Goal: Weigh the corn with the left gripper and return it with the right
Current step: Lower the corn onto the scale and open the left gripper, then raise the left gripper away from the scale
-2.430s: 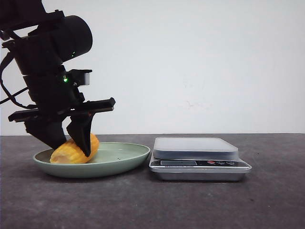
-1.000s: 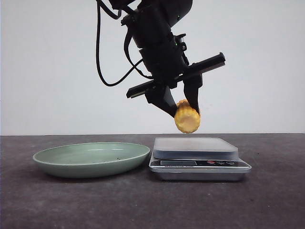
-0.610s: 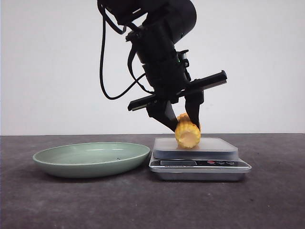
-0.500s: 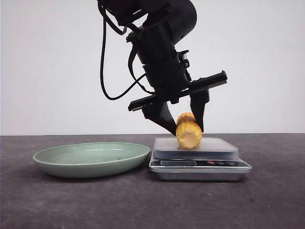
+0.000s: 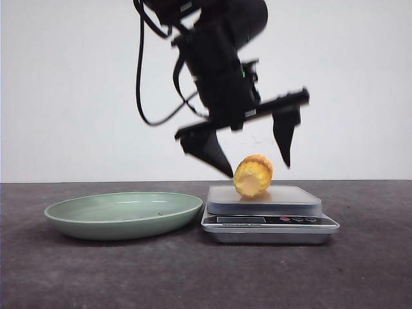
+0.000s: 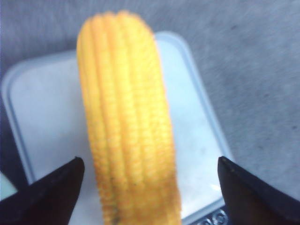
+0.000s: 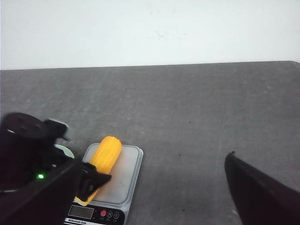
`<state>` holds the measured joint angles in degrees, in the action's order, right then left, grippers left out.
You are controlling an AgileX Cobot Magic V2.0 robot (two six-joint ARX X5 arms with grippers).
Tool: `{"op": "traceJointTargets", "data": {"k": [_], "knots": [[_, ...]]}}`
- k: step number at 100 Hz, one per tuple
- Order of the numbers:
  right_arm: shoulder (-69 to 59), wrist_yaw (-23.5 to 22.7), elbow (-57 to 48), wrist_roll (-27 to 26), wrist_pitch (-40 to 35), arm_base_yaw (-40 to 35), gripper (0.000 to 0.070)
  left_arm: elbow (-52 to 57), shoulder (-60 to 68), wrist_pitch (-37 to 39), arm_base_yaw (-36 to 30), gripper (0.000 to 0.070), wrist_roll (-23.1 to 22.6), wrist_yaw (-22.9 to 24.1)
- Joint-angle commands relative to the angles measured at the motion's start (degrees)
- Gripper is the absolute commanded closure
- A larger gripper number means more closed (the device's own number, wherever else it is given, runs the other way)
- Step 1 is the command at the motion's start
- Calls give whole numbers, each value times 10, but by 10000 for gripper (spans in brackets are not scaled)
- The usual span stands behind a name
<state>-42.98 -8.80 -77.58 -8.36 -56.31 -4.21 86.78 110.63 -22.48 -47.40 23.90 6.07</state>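
Corn [image 5: 253, 176]: lying on the scale [image 5: 264, 200] platform, free of the left hand [image 5: 255, 164], whose fingers are spread wide and empty above it. Step: weighing. Next: right hand [image 7: 140, 197], open and empty, must reach in and grip the cob for return to the plate [image 5: 122, 212]

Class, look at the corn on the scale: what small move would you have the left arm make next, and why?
Probably lift the left gripper clear. The corn already lies on the scale, the jaws are open either side without touching it, so nothing should press on the platform while it reads.
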Motion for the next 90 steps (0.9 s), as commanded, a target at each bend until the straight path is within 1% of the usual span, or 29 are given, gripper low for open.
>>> {"op": "traceJointTargets", "data": {"k": [1,14,20,44,50,56,62,70,77,90], "knots": [[-2,2,-10,-4,5,-2,83,26,-35,3,-6,142,-43,15],[-2,2,-10,-4,5,-2,83,26,-113,-28,-6,143,-100,62],[-2,2,-10,-4,5,-2,83,26,-148,-45,-6,143,-116,66],[-9,-9,-10,1,0,-6,83,26,-332,-144,-8,143,-119,64],[-11,-10,-10,0,-4,-13,83,26,-374,-171,-10,146,-127,66],[-11,-19,-10,0,-10,-20,83,26,-417,-204,-13,161,-143,82],[-11,-19,-10,0,-4,-27,83,26,-459,-250,-15,192,-148,117],[-11,-19,-10,-1,14,-33,83,24,-502,-304,-17,192,-148,132],[-16,-19,-10,-3,28,-40,83,19,-545,-341,-19,192,-132,135],[-36,-19,-10,-2,41,-57,83,-3,-618,-351,-19,192,-105,145]]}}
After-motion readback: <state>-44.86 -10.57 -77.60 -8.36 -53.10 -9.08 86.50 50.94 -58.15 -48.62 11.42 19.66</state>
